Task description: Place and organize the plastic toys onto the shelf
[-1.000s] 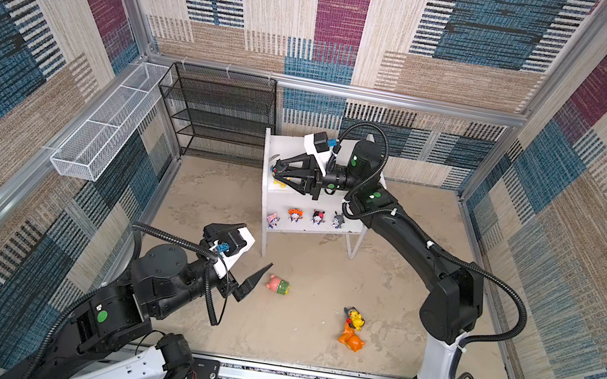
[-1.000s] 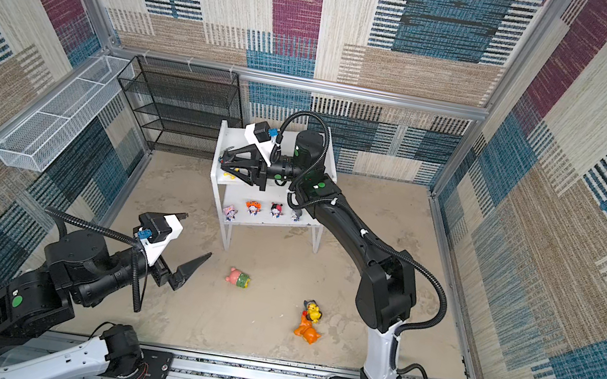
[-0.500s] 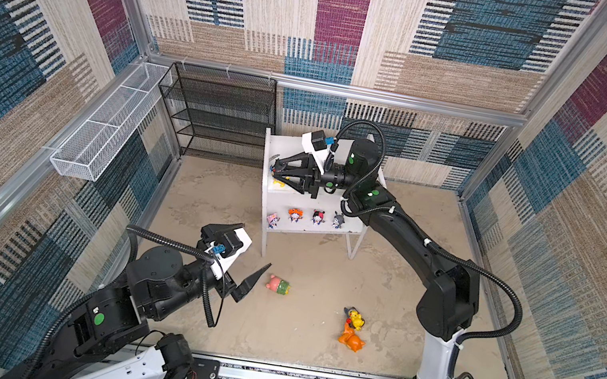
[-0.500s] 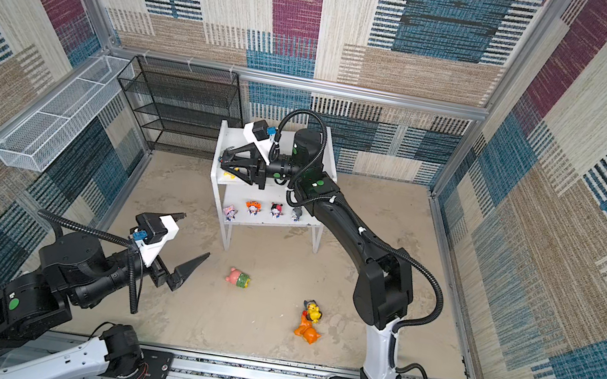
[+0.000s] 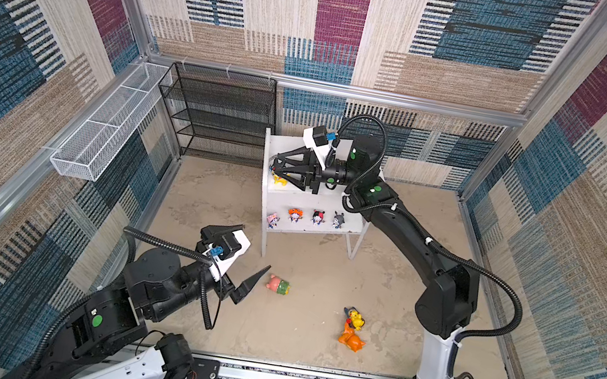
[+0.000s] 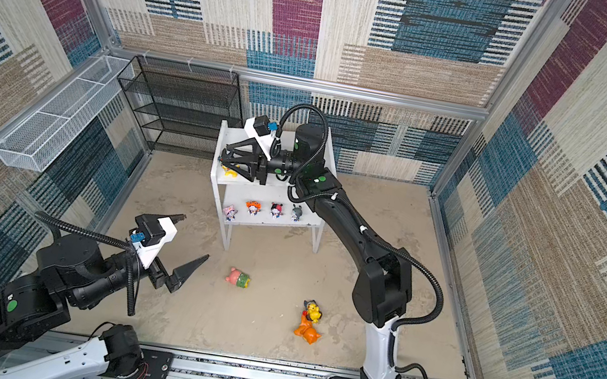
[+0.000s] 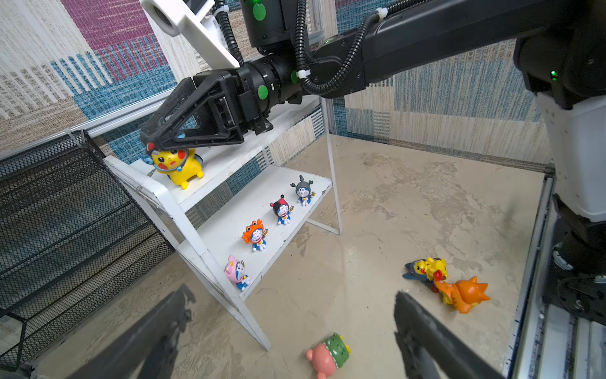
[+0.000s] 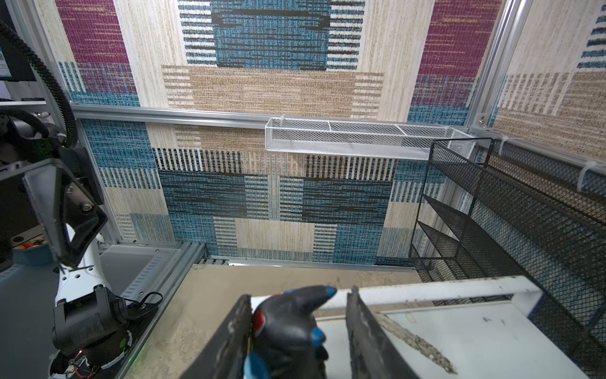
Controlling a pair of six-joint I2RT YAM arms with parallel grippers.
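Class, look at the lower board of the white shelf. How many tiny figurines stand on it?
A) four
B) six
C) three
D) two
A: on the lower board of the shelf stand the pink figurine, the orange figurine, the red-and-black figurine and the grey figurine, four in a row.

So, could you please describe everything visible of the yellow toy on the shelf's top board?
The yellow toy is a glossy plastic cartoon figure with red cheeks and a black hood tipped blue and red. It stands upright on the top board of the white shelf, at its end by the side panel. The right gripper straddles its hood, jaws parted: one finger touches the hood, the other stands clear.
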